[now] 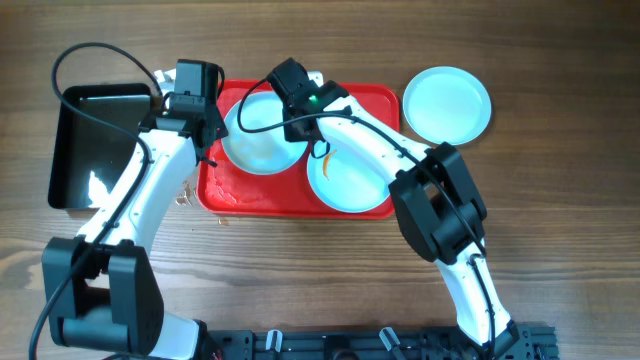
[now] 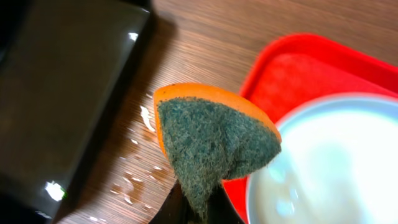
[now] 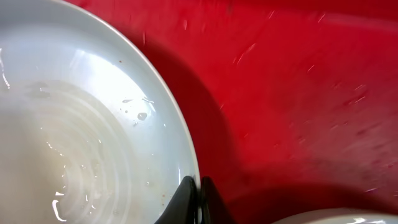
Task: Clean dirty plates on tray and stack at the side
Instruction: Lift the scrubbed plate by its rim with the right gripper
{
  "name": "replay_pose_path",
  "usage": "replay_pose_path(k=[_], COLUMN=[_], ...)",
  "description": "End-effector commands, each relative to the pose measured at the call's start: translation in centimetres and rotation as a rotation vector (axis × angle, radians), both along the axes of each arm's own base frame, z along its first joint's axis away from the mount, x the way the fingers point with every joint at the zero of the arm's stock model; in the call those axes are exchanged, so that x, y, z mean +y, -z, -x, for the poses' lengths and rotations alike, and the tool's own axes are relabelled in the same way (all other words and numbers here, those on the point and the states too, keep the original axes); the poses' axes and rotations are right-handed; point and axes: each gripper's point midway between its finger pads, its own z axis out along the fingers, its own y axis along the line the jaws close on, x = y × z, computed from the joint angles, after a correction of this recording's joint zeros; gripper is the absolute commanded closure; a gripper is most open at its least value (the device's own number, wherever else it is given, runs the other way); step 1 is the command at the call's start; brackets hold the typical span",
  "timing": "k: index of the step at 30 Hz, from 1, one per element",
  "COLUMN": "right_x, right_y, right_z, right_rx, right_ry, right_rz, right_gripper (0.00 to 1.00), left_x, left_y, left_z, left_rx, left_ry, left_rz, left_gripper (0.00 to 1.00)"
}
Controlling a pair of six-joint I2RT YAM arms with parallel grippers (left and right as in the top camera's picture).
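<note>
Two pale plates lie on the red tray. My right gripper is shut on the right rim of the left plate, its fingertips pinching that wet rim. The right plate carries an orange smear. A third plate rests on the table, right of the tray. My left gripper hovers at the tray's left edge, shut on an orange sponge with a green scouring face, just left of the left plate.
A black rectangular pan stands left of the tray, close to my left arm. Water droplets dot the wooden table between pan and tray. The right arm's links cross over the right plate.
</note>
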Motion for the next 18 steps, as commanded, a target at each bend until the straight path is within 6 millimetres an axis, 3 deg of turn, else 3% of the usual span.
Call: replay_pose_path(k=[1, 5, 10, 18], right_x=[-2.1, -4.2, -7.1, -8.5], right_y=[-7.1, -11.6, -18.8, -24.8], right_z=[-3.3, -4.7, -5.9, -5.8], right_rx=[-0.224, -0.368, -0.559, -0.671], right_ry=[0.001, 0.018, -0.014, -0.074], right_rz=[0.112, 0.231, 0.464, 0.679], right_gripper=[0.96, 0.96, 0.96, 0.96], left_x=[-3.6, -4.2, -4.2, -4.2], left_y=[1.4, 1.9, 1.9, 1.9], left_z=[0.6, 0.7, 0.7, 0.6], left_rx=[0.043, 0.061, 0.061, 0.057], left_ry=[0.081, 0.095, 0.095, 0.095], left_rz=[0.200, 0.230, 0.230, 0.230], left_gripper=[0.96, 0.96, 0.96, 0.95])
